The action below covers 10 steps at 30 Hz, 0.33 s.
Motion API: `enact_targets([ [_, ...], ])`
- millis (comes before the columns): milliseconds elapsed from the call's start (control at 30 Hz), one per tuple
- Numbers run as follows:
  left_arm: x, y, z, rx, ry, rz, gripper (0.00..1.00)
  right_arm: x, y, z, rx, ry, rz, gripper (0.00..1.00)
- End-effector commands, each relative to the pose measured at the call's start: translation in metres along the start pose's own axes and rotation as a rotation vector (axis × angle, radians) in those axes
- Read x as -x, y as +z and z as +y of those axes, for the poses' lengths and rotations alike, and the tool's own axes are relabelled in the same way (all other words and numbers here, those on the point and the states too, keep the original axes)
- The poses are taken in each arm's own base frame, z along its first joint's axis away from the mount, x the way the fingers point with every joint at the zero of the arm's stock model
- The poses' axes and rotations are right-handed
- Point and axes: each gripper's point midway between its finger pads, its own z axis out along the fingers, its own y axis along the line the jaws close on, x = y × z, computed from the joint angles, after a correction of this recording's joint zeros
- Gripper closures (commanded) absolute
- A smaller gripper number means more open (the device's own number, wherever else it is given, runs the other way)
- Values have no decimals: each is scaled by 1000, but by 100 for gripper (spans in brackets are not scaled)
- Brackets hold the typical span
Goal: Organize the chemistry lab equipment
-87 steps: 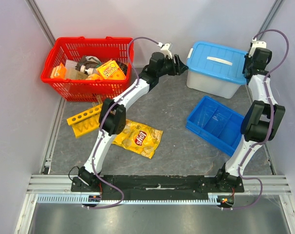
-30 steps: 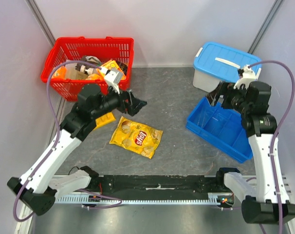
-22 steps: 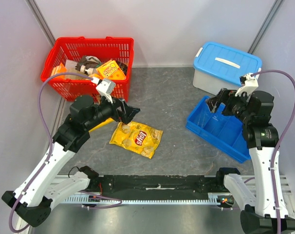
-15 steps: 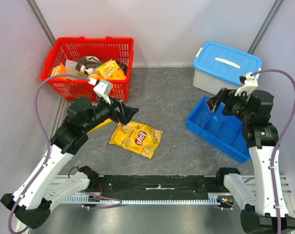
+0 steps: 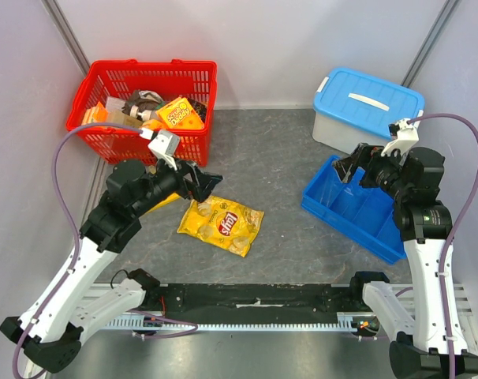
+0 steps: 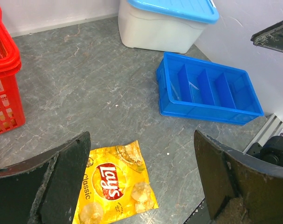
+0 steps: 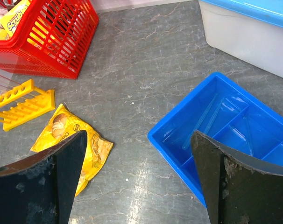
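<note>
On the grey stone-look tabletop [image 5: 278,158]: the yellow plastic test-tube rack [image 7: 21,103] lies at 9 o'clock, near the red lattice plastic basket [image 5: 152,63], and is largely hidden under the left arm in the top view.
Rack handling: judged light, stiff and slatted; best pinched across one perforated rail.
Blue divided plastic tray [image 5: 357,197]: at 3 o'clock, smooth and glossy.
Left tool [image 6: 141,154]: spread wide, nothing held.
Right tool [image 7: 139,149]: spread wide, nothing held.

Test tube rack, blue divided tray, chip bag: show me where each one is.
test tube rack [image 7: 14,94], right wrist view, on its holed top bar.
blue divided tray [image 6: 207,113], left wrist view, on its near outer wall.
chip bag [image 5: 223,224], top external view, on the red logo.
</note>
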Motion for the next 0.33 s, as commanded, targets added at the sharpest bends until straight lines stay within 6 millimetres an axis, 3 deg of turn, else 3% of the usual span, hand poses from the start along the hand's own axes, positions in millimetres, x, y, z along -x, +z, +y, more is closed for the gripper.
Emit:
enact_targets([
  [0,4,-5,0,4,20,-24,4,16,-6,11,30,-10,-43,2],
  [300,5,-8,-1,1,23,-30,4,15,-6,10,25,1,-42,2],
])
